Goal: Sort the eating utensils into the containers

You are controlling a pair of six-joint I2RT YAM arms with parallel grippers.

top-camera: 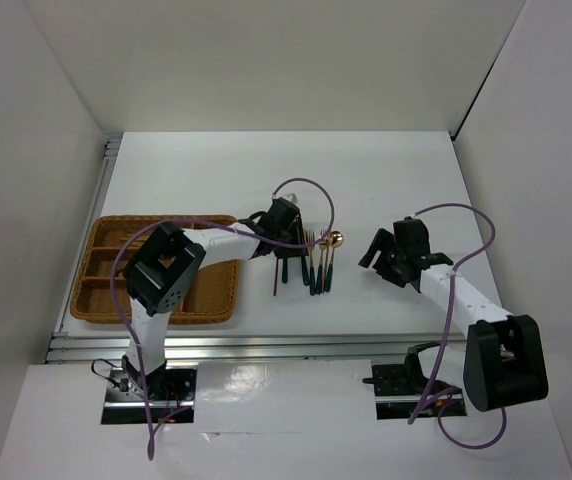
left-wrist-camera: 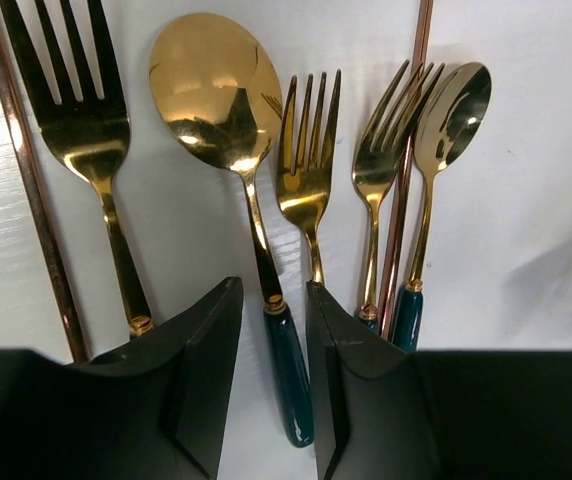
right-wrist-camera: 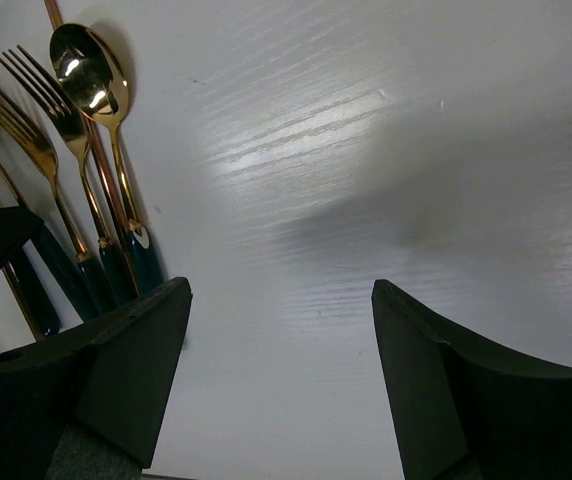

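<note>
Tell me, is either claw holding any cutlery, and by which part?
Nothing is held. The left gripper stands open astride the handle of the big spoon, not clamped; the right gripper hangs open above the table.

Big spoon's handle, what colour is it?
The big spoon's handle is dark green, seen best in the left wrist view.

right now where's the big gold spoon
In the left wrist view the big spoon lies between two forks, its green handle between the left gripper's fingers.
</note>
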